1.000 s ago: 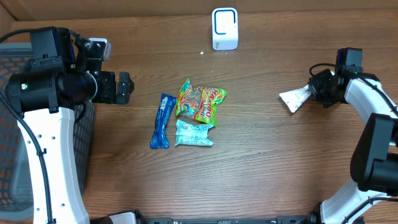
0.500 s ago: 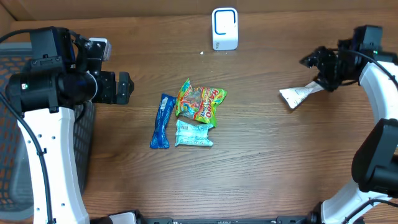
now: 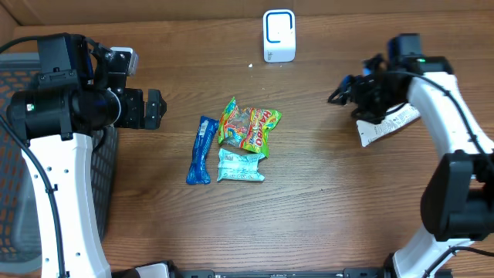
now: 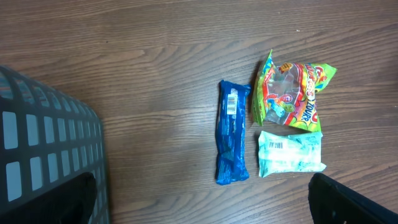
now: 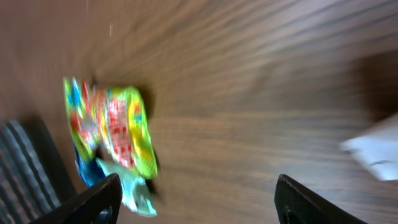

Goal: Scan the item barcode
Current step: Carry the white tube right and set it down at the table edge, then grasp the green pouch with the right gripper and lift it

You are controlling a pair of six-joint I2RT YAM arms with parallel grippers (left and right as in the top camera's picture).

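Item: white packet [image 3: 392,126] flat on my desk [image 3: 309,201], partly under my right arm; right claw [image 3: 340,89] wide, empty, just beside it; left claw [image 3: 157,109] wide, empty.

Grey mesh basket [image 4: 38,138], wooden table [image 3: 324,208]

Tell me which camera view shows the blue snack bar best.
The left wrist view: the blue snack bar lies whole and sharp, its white barcode patch visible. Overhead shows it whole but small, barcode indistinct. The right wrist view is motion-blurred, showing only a blue sliver.
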